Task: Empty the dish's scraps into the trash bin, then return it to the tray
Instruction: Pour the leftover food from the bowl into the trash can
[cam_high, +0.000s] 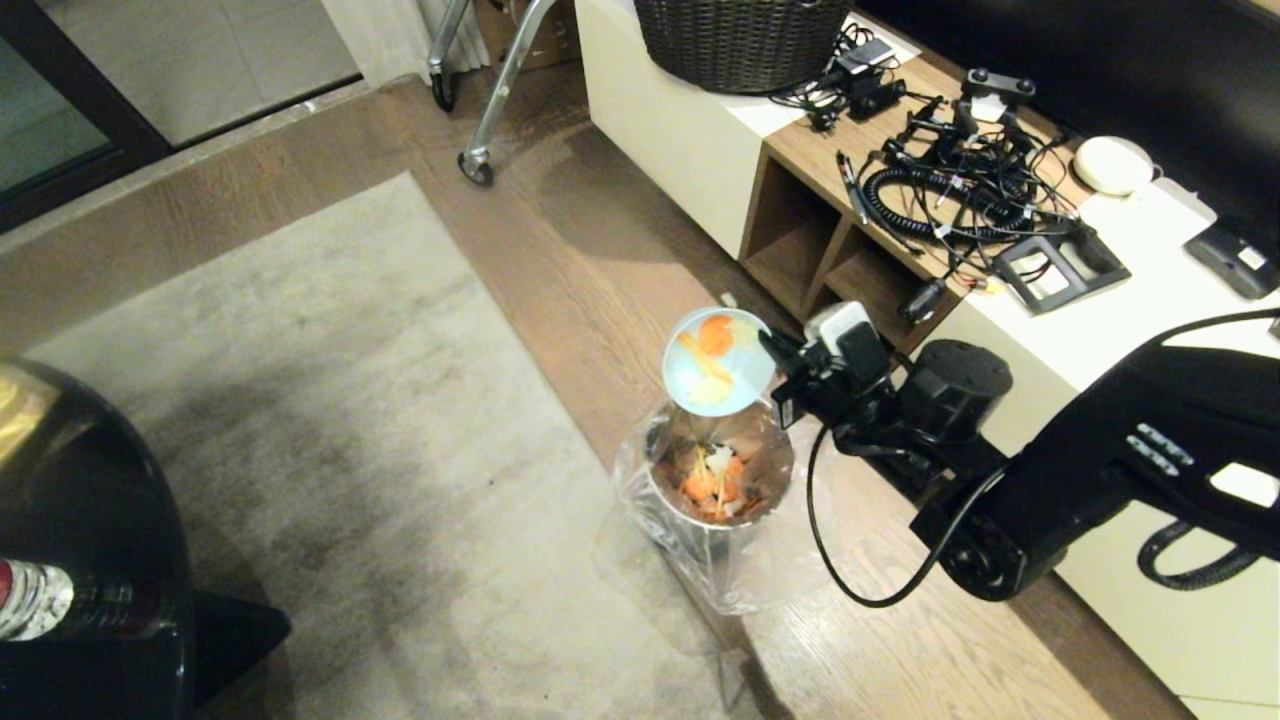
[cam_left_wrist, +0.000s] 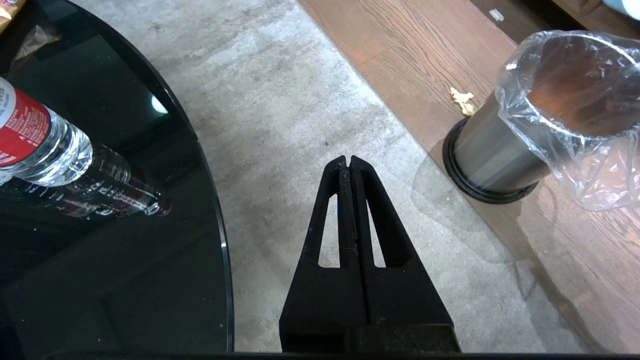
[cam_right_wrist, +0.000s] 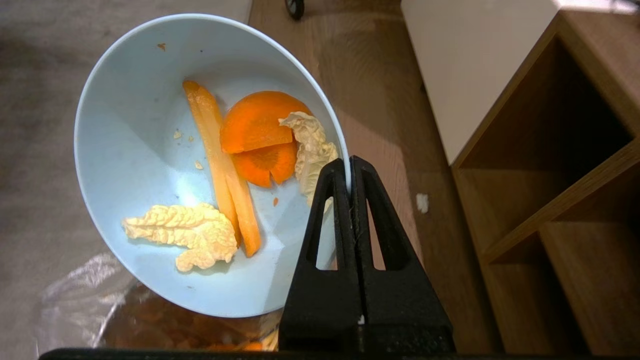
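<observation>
My right gripper (cam_right_wrist: 348, 161) is shut on the rim of the pale-blue dish (cam_right_wrist: 145, 150), holding it steeply tilted just above the trash bin (cam_high: 718, 470). Orange carrot pieces and pale cabbage scraps (cam_right_wrist: 240, 160) still cling inside the dish (cam_high: 715, 362). More scraps (cam_high: 712, 482) lie in the shiny metal bin, lined with a clear plastic bag (cam_left_wrist: 580, 145). The gripper (cam_high: 775, 352) grips the dish's right edge. My left gripper (cam_left_wrist: 348, 161) hangs shut and empty over the carpet, left of the bin (cam_left_wrist: 505, 145). The tray is out of view.
A white and wood sideboard (cam_high: 1010, 290) with cables (cam_high: 950, 190) and a wicker basket (cam_high: 740, 40) stands right of the bin. A round black glass table (cam_left_wrist: 100, 240) with a water bottle (cam_left_wrist: 35, 140) is at left. A scrap (cam_left_wrist: 462, 100) lies on the floor.
</observation>
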